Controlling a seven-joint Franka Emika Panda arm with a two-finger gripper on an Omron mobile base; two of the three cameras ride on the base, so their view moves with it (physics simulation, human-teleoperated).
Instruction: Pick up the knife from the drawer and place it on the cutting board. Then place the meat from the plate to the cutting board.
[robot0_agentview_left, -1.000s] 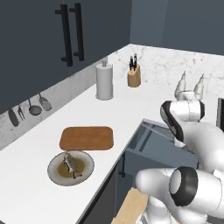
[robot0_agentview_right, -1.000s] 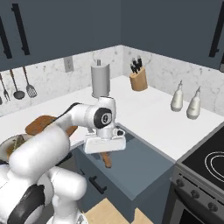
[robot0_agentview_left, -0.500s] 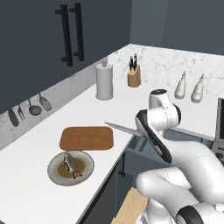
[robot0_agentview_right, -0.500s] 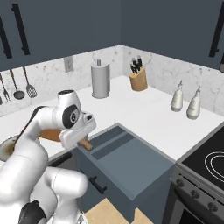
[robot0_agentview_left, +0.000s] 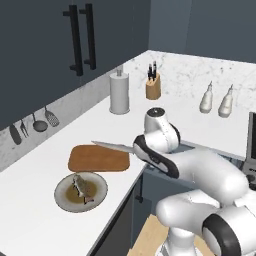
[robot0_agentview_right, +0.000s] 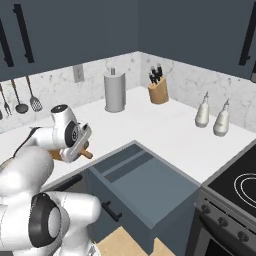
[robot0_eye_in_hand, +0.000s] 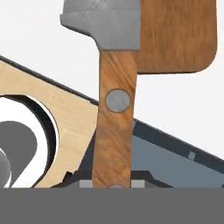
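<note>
My gripper (robot0_agentview_left: 136, 148) is shut on the wooden handle of the knife (robot0_agentview_left: 112, 146). Its grey blade points left, just above the back edge of the brown cutting board (robot0_agentview_left: 99, 158). In the hand view the knife handle (robot0_eye_in_hand: 114, 118) runs up the middle, and the blade reaches onto the cutting board (robot0_eye_in_hand: 177, 35). The meat (robot0_agentview_left: 80, 186) lies on the round plate (robot0_agentview_left: 62, 197), on the counter in front of the board. The blue-grey drawer (robot0_agentview_right: 150, 175) stands pulled out to the right of the arm. The handle's end (robot0_agentview_right: 86, 153) sticks out below the hand.
A paper towel roll (robot0_agentview_left: 119, 92), a knife block (robot0_agentview_left: 153, 86) and two bottles (robot0_agentview_left: 206, 100) stand along the back of the counter. Utensils (robot0_agentview_left: 35, 122) hang on the left wall. A stove (robot0_agentview_right: 235, 185) sits at the right, beyond the open drawer.
The arm has swung left from over the open drawer, carrying the knife across the counter edge to just above the cutting board. The gripper stayed shut throughout.
</note>
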